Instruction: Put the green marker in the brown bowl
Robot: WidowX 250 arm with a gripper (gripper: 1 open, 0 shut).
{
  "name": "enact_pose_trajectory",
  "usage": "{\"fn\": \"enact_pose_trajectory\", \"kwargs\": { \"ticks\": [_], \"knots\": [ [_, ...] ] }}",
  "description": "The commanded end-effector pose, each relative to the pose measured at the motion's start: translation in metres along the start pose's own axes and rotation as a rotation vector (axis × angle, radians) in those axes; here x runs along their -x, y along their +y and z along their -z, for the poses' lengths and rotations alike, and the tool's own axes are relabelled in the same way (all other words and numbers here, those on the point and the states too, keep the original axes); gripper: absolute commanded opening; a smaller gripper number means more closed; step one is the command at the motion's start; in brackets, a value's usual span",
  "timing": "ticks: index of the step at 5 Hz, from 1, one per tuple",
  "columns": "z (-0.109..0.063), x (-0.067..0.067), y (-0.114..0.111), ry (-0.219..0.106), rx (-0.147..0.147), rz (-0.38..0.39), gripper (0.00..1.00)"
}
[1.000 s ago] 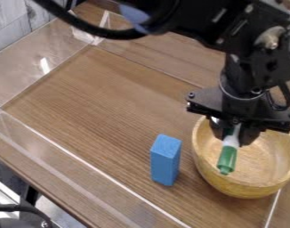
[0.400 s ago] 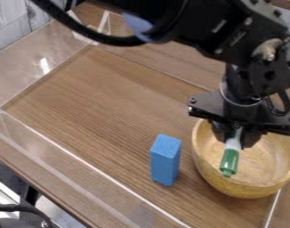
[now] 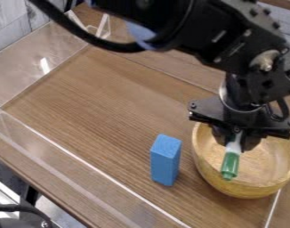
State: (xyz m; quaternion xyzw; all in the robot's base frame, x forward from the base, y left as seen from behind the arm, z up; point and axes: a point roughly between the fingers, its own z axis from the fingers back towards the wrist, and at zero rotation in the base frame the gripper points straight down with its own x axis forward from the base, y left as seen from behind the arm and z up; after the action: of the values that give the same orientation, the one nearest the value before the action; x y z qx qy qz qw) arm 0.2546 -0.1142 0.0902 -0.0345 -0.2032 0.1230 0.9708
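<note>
- One black robot arm (image 3: 201, 31) comes in from the top and reaches down at the right side of the view.
- Gripper (image 3: 240, 135) points down over the brown bowl (image 3: 269, 166); it is clenched on the green marker (image 3: 232, 158), grasping its upper part.
- Marker: roughly upright with a slight tilt, green end down, white part up near the fingertips; top hidden by the gripper.
- Marker's lower end shows within the bowl's opening, against the bowl's inside; can't tell if it touches the wood.
- Bowl: round, light tan, open side up, on the table at right; its far rim is partly hidden behind the gripper.
- Blue block (image 3: 165, 160): rectangular, just beside the bowl on its left in the view, apart from it, and apart from the gripper.
- Table (image 3: 94, 111): brown wood, grain visible, clear see-through strip along the near left edge.
- Black cable (image 3: 67, 20) curves across the top left, in front of the table.
- Another dark cable (image 3: 23, 209) in the bottom left corner, off the table.
</note>
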Motion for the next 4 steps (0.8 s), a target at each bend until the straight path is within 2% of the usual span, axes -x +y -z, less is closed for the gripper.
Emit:
{"fn": "enact_pose_trajectory", "kwargs": {
  "ticks": [1,4],
  "knots": [
    [-0.0044,-0.0058,-0.0065,-0.035,0.031,-0.002,0.00],
    [0.0040,-0.0043,-0.0089,-0.052,0.048,-0.014,0.00]
  ]
}}
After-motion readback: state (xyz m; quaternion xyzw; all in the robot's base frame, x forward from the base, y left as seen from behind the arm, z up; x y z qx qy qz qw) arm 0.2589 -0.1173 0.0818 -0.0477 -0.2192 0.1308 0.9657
